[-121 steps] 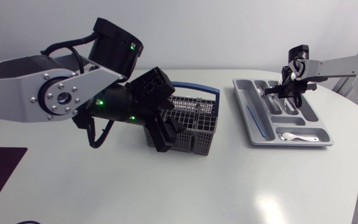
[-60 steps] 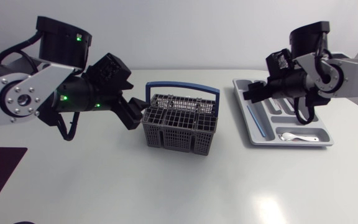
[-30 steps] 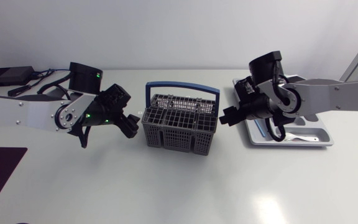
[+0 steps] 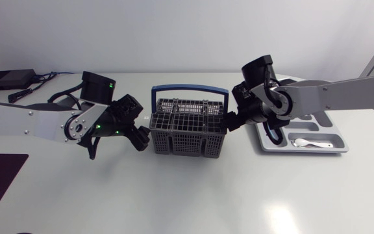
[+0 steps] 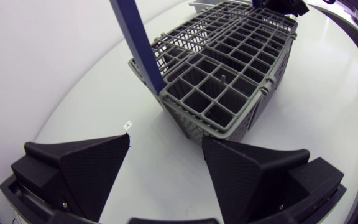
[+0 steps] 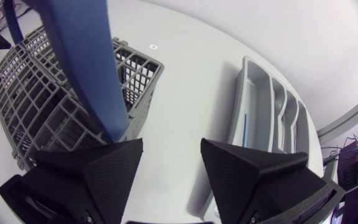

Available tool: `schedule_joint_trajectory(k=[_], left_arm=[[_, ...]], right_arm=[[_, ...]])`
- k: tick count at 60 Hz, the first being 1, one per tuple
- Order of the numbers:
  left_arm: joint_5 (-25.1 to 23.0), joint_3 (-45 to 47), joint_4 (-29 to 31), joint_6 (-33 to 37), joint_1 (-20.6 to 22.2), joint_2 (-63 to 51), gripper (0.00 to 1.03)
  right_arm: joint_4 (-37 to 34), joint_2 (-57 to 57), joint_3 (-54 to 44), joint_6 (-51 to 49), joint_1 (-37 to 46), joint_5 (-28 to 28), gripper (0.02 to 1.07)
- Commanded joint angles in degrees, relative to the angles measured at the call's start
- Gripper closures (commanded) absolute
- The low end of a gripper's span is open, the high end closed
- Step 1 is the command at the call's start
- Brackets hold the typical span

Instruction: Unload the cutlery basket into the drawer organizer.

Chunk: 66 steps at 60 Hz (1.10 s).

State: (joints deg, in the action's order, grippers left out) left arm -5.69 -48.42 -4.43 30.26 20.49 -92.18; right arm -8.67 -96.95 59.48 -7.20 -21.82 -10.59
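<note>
Both arms were at the grey basket [image 4: 188, 133], one at each end.
The basket stood upright in the middle of the white table [image 4: 187, 195], its blue handle [image 4: 190, 90] raised. The left gripper [image 4: 141, 135] sat low at the basket's left end, its fingers spread apart and holding nothing, with a basket corner just ahead of them. The right gripper [image 4: 231, 121] was at the opposite end, fingers likewise parted and empty, one finger close beside the foot of the handle. The organizer [image 4: 333, 146] lay further right, apart from the basket, with a spoon [image 4: 310, 143] in its nearest compartment.
</note>
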Motion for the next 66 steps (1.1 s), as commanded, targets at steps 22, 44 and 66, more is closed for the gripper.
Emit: schedule_joint_trajectory(k=[22, 44, 66], left_arm=[[-1.34, 3.42, 0.47, 0.85, 1.66, 3.68, 0.05], [-1.78, 4.74, 0.73, 1.38, 0.87, 5.43, 0.05], [-1.78, 5.27, 0.73, 1.82, -0.01, 6.66, 0.05]], right_arm=[[-1.09, -3.69, 4.59, 1.23, -3.31, -0.31, 0.38], [-3.11, 0.00, 1.16, 2.10, -7.97, -2.95, 0.38], [-4.25, 3.43, -2.71, 2.98, -11.13, -4.44, 0.38]])
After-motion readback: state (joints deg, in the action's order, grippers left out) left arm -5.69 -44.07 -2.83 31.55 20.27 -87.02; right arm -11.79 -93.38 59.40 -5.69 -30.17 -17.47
